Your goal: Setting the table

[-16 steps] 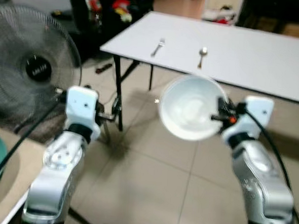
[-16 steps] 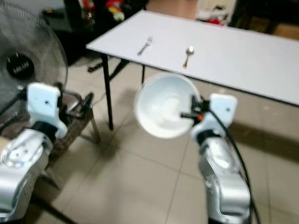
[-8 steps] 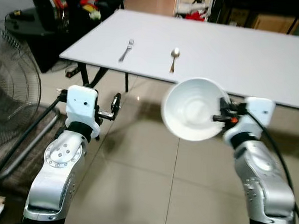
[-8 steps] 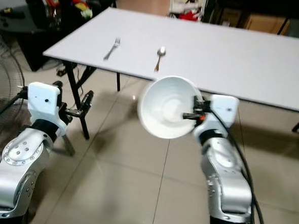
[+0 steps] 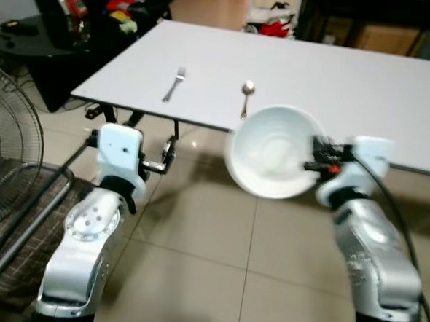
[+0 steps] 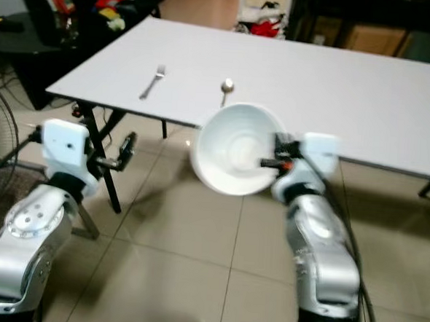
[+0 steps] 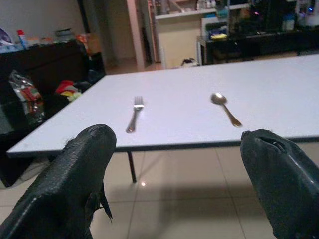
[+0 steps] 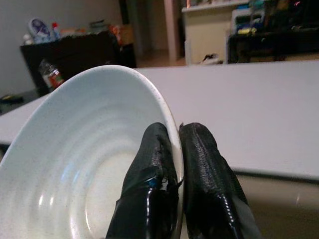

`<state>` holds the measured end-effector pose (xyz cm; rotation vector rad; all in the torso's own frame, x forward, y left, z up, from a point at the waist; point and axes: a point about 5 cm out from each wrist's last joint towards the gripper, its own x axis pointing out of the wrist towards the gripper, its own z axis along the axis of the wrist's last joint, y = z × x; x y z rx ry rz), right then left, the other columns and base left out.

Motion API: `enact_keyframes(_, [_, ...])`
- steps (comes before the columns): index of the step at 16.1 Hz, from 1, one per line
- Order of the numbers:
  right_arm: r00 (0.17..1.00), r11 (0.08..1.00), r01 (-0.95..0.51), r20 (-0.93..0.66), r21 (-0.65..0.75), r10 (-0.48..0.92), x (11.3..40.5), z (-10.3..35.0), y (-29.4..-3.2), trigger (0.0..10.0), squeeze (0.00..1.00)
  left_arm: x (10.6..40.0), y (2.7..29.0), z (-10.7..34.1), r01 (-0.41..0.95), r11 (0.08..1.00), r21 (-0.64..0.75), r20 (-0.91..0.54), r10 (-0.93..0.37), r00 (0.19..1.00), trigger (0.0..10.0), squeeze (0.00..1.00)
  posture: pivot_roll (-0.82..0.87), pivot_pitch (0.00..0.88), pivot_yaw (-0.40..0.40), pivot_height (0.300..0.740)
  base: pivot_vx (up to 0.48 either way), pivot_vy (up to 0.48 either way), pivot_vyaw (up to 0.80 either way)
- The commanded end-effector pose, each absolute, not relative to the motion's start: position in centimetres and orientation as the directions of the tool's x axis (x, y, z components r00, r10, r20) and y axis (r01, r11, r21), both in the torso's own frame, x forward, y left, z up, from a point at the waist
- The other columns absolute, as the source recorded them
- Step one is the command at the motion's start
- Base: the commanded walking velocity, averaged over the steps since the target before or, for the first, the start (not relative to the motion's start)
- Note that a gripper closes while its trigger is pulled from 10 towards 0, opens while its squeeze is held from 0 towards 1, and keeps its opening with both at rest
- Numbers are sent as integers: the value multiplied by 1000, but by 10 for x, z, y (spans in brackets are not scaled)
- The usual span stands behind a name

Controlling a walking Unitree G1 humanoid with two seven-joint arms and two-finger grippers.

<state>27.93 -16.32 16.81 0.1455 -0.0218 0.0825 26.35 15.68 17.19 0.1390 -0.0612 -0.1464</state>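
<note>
Since half a second ago the whole view has shifted, so the camera has moved; the bowl sits in the right pincer just as it did, and fork and spoon lie where they lay on the table.

Far left: a standing fan's wire guard [image 5: 3, 155] on the tiled floor, beside the left arm. Behind it, a dark cabinet [image 5: 54, 42] with red and yellow clutter on top.

Left gripper [image 7: 184, 174] held out low in front of the table's near edge, fingers wide apart, nothing between them. Through the gap, the wrist view looks along the tabletop.

White table [image 5: 395, 84], long, on dark folding legs. Fork [image 5: 174, 84] lies near the near-left corner, tines pointing away from the robot. Spoon [image 5: 245, 97] lies just right of it, well apart from the fork, bowl end away, handle toward the near edge.

White bowl [image 5: 274, 150] hangs in the air, tipped so its hollow faces the camera, before the near edge and covering part of it just right of the spoon. Not touching the tabletop.

Right gripper [image 8: 177, 149] is pinched on the bowl's rim, one finger inside, one outside.

Beyond the far edge: dark furniture, boxes, red items, too blurred to name.
</note>
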Motion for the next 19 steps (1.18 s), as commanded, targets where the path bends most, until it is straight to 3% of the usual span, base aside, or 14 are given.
enact_keyframes(1, [989,978,-133,90,160,120,282,180,-152,10000,0,263,165,175,116,981,153,59,-126,990,10000,0,70,0,5,740,405,0,0])
enact_keyframes(19, [987,973,-146,86,179,133,287,180,-152,10000,0,261,163,174,129,979,156,49,-138,989,10000,0,74,0,4,740,415,0,0])
